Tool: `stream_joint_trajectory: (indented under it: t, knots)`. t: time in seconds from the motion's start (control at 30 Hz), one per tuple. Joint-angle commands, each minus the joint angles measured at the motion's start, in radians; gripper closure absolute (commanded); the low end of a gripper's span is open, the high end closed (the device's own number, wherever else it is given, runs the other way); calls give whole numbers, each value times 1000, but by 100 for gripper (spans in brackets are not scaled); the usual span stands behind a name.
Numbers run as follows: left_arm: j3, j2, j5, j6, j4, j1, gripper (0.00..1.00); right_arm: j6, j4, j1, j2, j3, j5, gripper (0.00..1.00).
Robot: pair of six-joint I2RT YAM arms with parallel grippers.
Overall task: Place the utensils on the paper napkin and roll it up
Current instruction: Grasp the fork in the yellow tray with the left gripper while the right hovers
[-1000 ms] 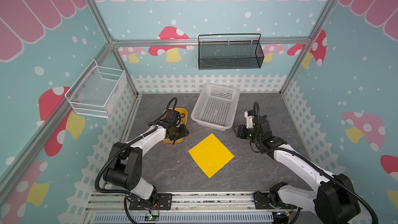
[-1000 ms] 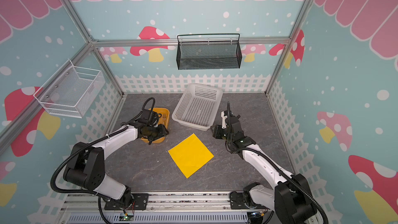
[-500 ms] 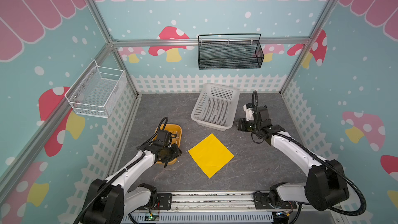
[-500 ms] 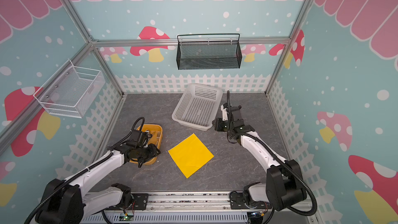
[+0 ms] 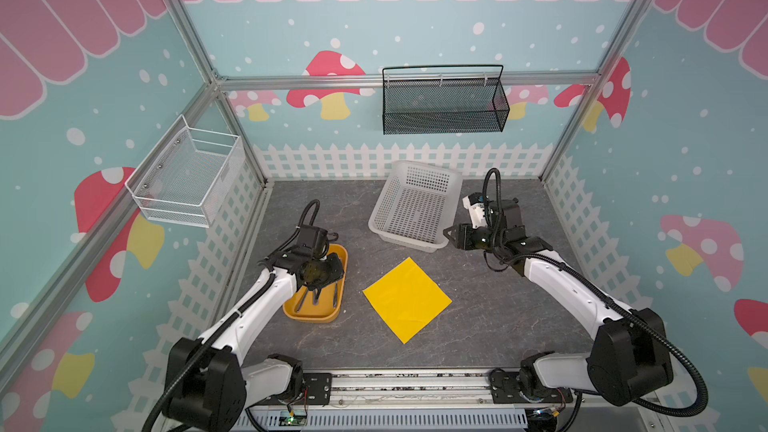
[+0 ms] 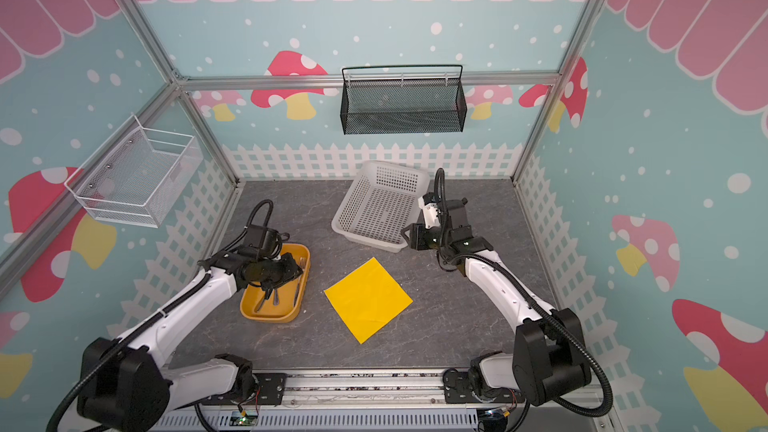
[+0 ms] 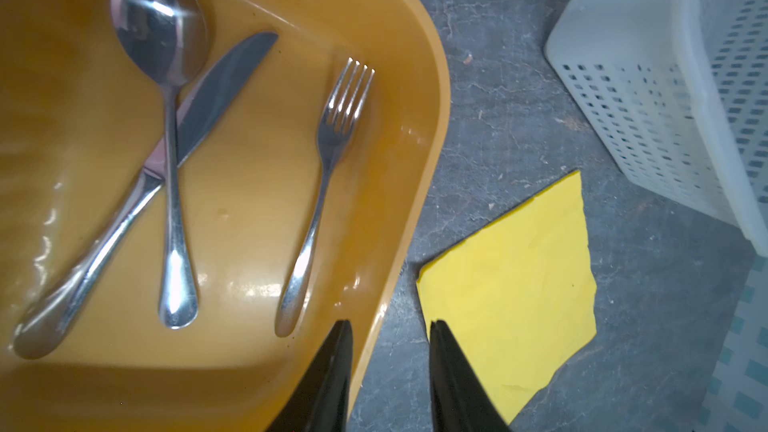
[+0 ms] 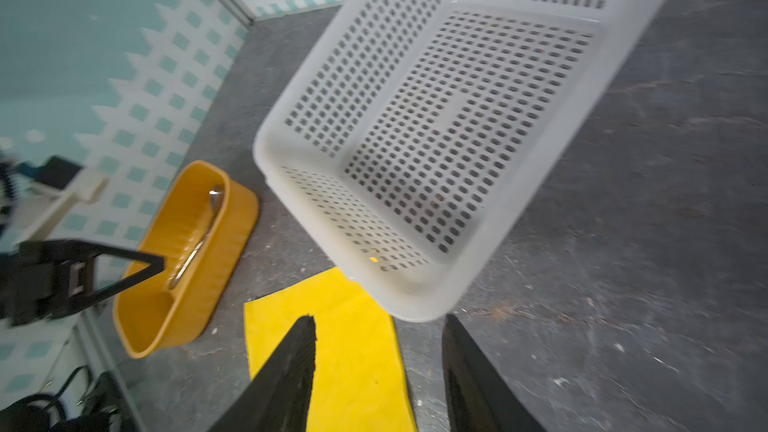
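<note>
Left claw (image 7: 388,334) hovers part-open and empty above the rim of the orange tray (image 7: 436,118). Fork (image 7: 322,184) lies nearest it, clear of the crossed spoon (image 7: 172,201) and knife (image 7: 220,81), so I'd straddle its handle squarely. Napkin (image 7: 519,276) waits flat just beyond the rim; the claw's height is hard to judge.

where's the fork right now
The fork lies in the orange tray, left of centre in both top views, beside the crossed spoon and knife, on the side nearest the yellow napkin.
</note>
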Motion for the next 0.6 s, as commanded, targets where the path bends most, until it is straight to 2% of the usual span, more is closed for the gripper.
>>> stream_joint_trajectory:
  t: [0.0, 0.07, 0.1, 0.17, 0.27, 0.43, 0.57]
  knots:
    - [39, 58, -46, 121, -92, 37, 66, -30, 100, 13, -26, -28, -299, 48]
    - [57, 97, -43, 155, -102, 61, 66, -58, 96, 52, -32, -32, -329, 45]
    - [64, 121, -33, 170, -104, 76, 66, -84, 89, 85, -36, -33, -324, 39]
    - [74, 169, -1, 200, -103, 92, 66, -132, 67, 157, -32, -25, -288, 35]
    - [102, 245, 37, 238, -109, 97, 66, -123, 56, 233, -9, -10, -171, 35]
    - [123, 324, 56, 254, -108, 97, 66, -111, 62, 311, 28, 2, -94, 35]
    - [134, 361, 54, 270, -104, 97, 64, -113, 67, 415, 77, 6, 10, 35]
